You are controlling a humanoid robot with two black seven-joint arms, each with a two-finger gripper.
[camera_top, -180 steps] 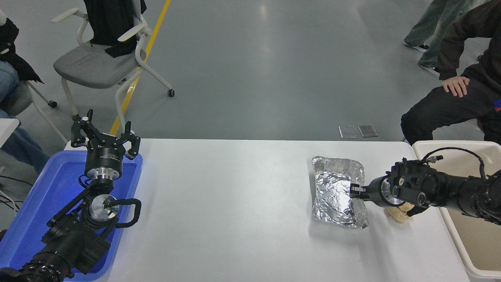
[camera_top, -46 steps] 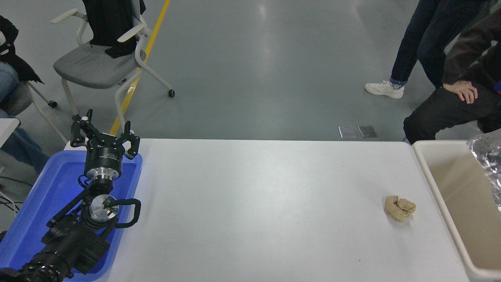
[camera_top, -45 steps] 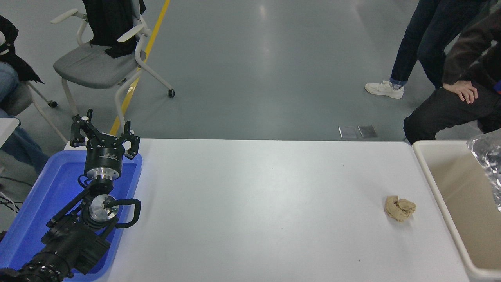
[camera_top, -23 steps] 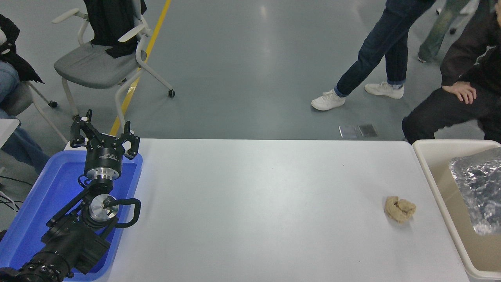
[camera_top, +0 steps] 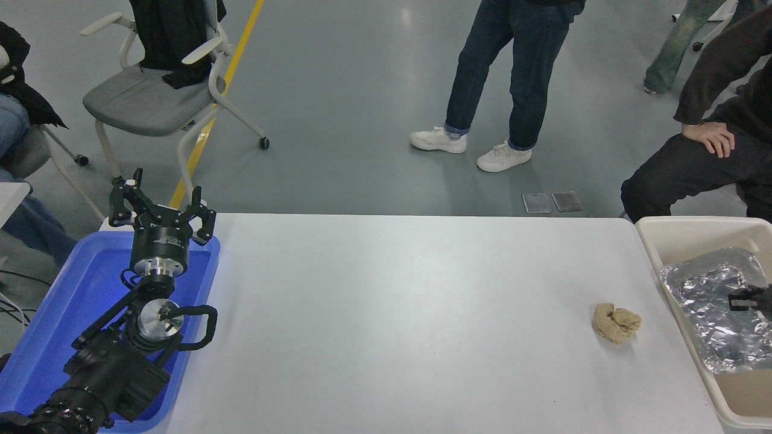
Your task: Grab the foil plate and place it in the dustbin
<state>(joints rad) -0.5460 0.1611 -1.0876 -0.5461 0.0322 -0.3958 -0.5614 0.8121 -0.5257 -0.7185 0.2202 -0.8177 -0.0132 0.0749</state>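
The foil plate (camera_top: 711, 307), shiny crinkled silver, is in the mouth of the cream dustbin (camera_top: 654, 241) at the table's right end, at my right gripper's fingertips. Only the black tip of my right gripper (camera_top: 748, 298) shows at the right edge, over the plate's right part. Whether it holds the plate cannot be told. My left gripper (camera_top: 161, 204) is parked at the lower left over the blue tray, open and empty.
A crumpled tan paper wad (camera_top: 616, 322) lies on the white table (camera_top: 392, 313) just left of the dustbin. A blue tray (camera_top: 54, 313) sits at the left end. A person stands beyond the far edge; another sits at the far right.
The foil plate, on the table in my right gripper 4 s ago, has gone over the dustbin and sunk left and down into it. A person has walked left behind the table.
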